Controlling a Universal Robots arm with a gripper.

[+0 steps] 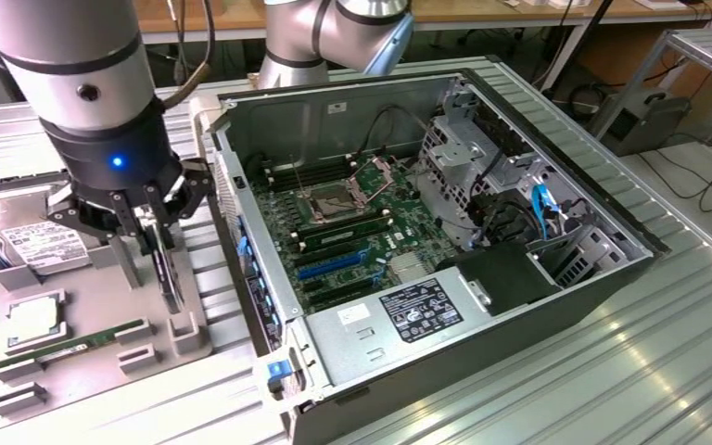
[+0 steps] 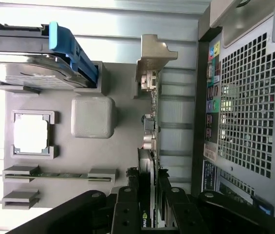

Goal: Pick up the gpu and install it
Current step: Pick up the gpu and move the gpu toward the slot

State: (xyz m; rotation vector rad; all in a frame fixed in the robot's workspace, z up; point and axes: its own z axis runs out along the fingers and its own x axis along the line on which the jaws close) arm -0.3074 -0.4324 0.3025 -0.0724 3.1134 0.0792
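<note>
— Black, thin, edge-on: what do we see in the jaws?
— We see the gripper (image 2: 149, 214) clenched on the gpu (image 2: 152, 122). It stands on its edge over the grey tray (image 1: 96, 297), at the exterior view's left of the open case (image 1: 294, 116).
— Which way does it lie from the jaws?
— Straight between the fingers (image 2: 127, 209). Its long axis runs along the tray, beside the case wall, out to a silvery bracket (image 2: 153, 58). We cannot tell whether it has left its slot.
— Its look?
— A narrow dark card, with small parts on one face.
</note>
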